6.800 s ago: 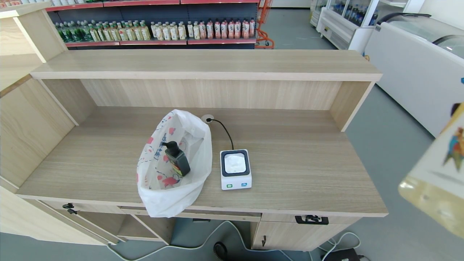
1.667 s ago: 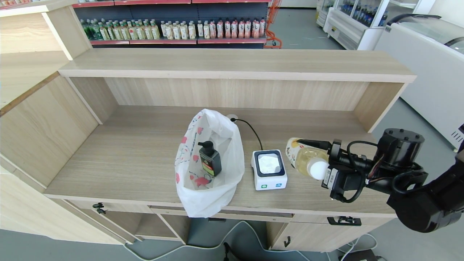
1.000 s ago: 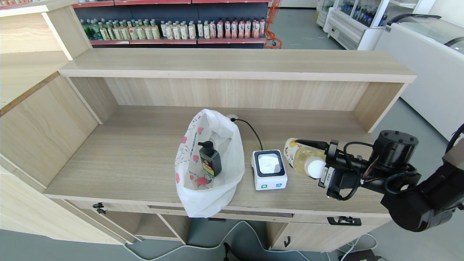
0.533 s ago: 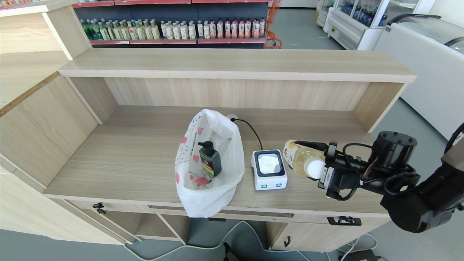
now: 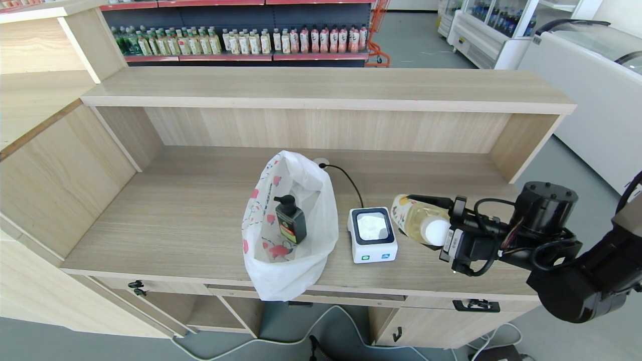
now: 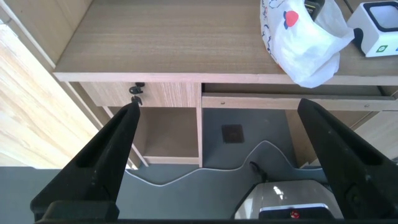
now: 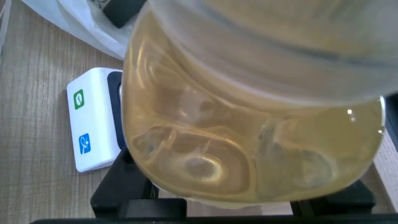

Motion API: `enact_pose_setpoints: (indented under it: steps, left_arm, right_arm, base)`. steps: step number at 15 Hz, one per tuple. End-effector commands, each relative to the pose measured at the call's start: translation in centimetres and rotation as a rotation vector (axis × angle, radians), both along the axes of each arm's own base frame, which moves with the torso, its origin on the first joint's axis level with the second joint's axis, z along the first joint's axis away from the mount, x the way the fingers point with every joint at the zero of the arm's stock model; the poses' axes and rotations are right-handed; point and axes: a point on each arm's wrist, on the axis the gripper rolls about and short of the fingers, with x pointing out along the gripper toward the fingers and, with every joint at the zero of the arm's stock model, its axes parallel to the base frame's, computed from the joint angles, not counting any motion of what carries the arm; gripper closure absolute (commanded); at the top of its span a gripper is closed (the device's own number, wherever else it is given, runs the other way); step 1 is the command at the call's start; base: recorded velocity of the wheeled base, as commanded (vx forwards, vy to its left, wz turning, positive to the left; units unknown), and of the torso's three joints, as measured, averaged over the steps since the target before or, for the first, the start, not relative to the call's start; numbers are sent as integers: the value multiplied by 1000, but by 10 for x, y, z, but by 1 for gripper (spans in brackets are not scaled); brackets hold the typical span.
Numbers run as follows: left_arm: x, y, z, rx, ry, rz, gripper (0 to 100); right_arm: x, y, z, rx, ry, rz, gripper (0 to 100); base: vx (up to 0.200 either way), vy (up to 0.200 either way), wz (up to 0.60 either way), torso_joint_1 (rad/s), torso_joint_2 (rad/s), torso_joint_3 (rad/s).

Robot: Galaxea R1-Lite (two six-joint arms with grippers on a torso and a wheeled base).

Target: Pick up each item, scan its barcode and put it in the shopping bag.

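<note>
On the pale wooden table [image 5: 190,215], found a white plastic shopping bag [image 5: 301,260] with red print, standing open near the front edge, with the bottom sagging over that edge. Saw inside it a black pump bottle [image 5: 291,226] with a red and green label, propped nearly upright. Just right of the shopping bag, noted a small white box-shaped scanner [image 5: 372,235] with a dark-framed window facing up. Traced a thin black cable [image 5: 346,183] from the scanner's back to a round port in the table beside the bag's far rim. Right of the scanner, found the right hand [image 5: 421,213] pinching a clear plastic bottle [image 5: 410,221] of yellowish drink with a white cap, held on its side above the table, cap toward the robot, base toward the scanner and just beside its right edge; could not tell whether touching there. From the right wrist, looked past the bottle [image 7: 249,124] down onto the scanner [image 7: 93,130] and a fold of the bag. Out by the table's front, on the left, caught the left hand [image 6: 219,106] with dark fingers [image 6: 106,162] spread wide, gripping nothing, hanging higher than the tabletop, before a keyed drawer [image 6: 165,93]. Beyond the table's raised ledge, made out a red shop shelf [image 5: 200,58] lined with drink bottles [image 5: 281,41] and white freezer cabinets [image 5: 592,85] farther right.
</note>
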Motion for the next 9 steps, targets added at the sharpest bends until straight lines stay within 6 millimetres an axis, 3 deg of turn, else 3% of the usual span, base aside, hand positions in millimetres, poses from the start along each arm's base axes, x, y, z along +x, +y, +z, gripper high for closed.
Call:
enact_pose_setpoints:
  steps: [1,4,9]
  left_arm:
    - [0,0,0,0,0,0,0]
    - [0,0,0,0,0,0,0]
    - [0,0,0,0,0,1,0]
  right_arm:
    - [-3,3,6,16,-3,11,100]
    - [-5,6,12,44,-6,20,100]
    - [12,11,13,68,-11,28,100]
  base:
    - [0,0,0,0,0,0]
    - [0,0,0,0,0,0]
    - [0,0,0,0,0,0]
